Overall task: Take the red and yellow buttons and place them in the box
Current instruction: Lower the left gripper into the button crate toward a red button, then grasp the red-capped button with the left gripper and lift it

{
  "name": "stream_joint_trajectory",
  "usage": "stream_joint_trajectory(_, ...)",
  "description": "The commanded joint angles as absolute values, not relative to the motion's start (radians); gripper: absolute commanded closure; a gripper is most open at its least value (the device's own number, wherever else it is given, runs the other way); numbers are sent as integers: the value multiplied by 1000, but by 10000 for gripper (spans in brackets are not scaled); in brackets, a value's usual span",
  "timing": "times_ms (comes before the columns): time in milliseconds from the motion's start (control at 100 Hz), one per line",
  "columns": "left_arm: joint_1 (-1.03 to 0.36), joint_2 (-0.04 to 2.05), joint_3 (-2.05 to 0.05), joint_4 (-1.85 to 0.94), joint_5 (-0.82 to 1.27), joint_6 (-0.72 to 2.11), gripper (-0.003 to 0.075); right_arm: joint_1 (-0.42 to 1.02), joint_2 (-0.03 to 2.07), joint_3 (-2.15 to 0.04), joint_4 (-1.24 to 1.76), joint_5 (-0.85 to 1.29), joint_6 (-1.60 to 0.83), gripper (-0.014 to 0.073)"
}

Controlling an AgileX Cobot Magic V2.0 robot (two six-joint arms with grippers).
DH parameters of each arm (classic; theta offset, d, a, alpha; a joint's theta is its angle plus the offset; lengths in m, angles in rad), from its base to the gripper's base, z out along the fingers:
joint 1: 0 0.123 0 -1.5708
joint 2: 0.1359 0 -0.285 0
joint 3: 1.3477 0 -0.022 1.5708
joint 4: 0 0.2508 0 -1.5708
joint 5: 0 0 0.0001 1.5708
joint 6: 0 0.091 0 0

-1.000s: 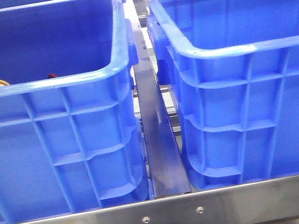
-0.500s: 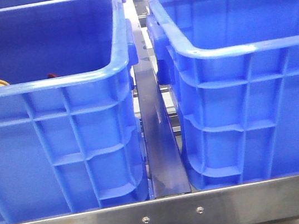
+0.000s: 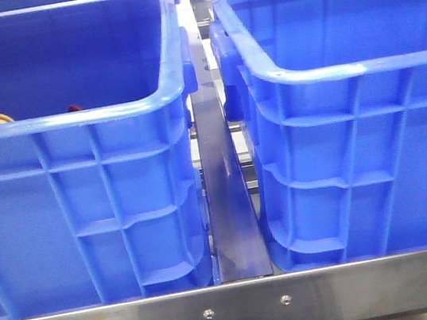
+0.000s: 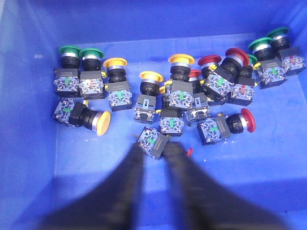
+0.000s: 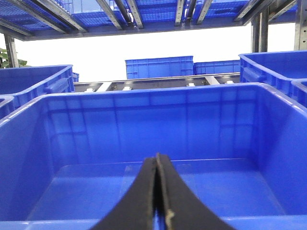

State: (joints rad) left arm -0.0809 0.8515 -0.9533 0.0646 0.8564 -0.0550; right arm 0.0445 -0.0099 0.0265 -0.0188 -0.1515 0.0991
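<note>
Our left gripper has its fingers parted, empty, above the left crate. Below it crowd buttons: we count about four yellow, five red and four green. Our right gripper is pressed closed, empty, before the box.

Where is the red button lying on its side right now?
In the left wrist view, the red button lies tipped over on the blue crate floor, beside the cluster, near the left gripper.
</note>
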Motion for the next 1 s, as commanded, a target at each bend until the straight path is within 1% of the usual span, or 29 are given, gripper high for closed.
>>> stream_joint_trajectory(0,-84,850,-989,54,802,-53,363,39,-37,15,-18,-235,101,698)
stream_joint_trajectory(10,-84,850,-989,54,802,-53,332,39,-37,15,-18,-235,101,698)
stream_joint_trajectory(80,-84,850,-989,54,802,-53,206,39,-37,15,-18,-235,101,698)
stream_joint_trajectory(140,-84,850,-989,49,799,-53,164,39,-37,15,-18,-235,101,698)
stream_joint_trajectory(220,-84,855,-991,23,785,-42,167,39,-37,15,-18,-235,101,698)
stream_joint_trajectory(300,-84,881,-1006,-48,787,60,174,39,-37,15,-18,-235,101,698)
stream_joint_trajectory(460,-119,999,-1072,-187,805,209,174,39,-37,15,-18,-235,101,698)
stream_joint_trajectory(750,-298,1284,-1262,-99,799,265,174,39,-37,15,-18,-235,101,698)
stream_joint_trajectory(990,-359,1496,-1409,-35,852,265,174,39,-37,15,-18,-235,101,698)
